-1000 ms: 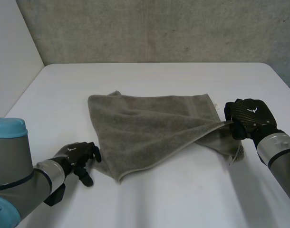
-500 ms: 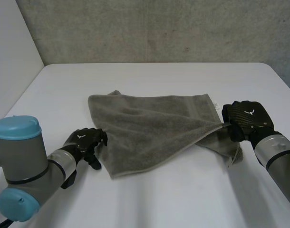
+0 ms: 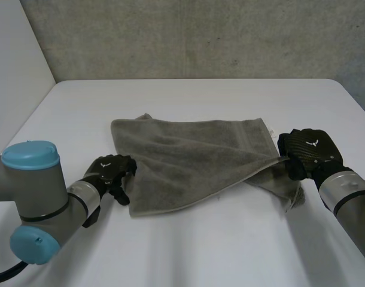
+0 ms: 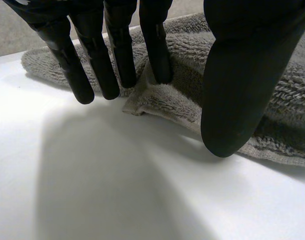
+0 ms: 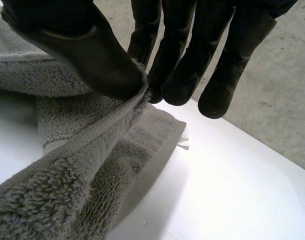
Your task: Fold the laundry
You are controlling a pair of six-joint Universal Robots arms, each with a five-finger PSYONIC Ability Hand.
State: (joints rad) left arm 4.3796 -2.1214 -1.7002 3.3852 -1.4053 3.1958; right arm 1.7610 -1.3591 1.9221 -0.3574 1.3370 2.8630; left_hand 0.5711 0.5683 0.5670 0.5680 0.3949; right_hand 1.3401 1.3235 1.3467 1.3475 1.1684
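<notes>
Closest to me, on the bare white surface (image 3: 218,257), my left hand (image 3: 110,172) is at the near corner (image 4: 142,100) of the towel (image 3: 188,158). That is the relation the next move hangs on: the corner lies right at the fingertips, in the gap between fingers (image 4: 157,50) and thumb (image 4: 242,85). From the wrist camera the fingers are straight, one tip set down on the corner's hem, the thumb standing apart over the near edge. Nothing is pinched, so I read that hand as open and only touching cloth. It is much the nearer hand to this free corner, so I judge the grasp should be its job. Further right, my right hand (image 3: 307,150) has the towel's right end nipped, thumb (image 5: 77,45) pressed against the fingers with a raised, doubled edge caught between them. The towel is grey terry, thick and looped, with a flat woven band near the hem and a small white label (image 5: 183,141) lying past that hand's fingertips. It sits roughly mid-surface, long axis running left to right between the two hands, a top layer folded slantwise over the lower one, and it looks soft enough to sag wherever it is lifted. Its far edge lies flat and fairly straight, well short of the rough concrete wall (image 3: 200,36) behind.
</notes>
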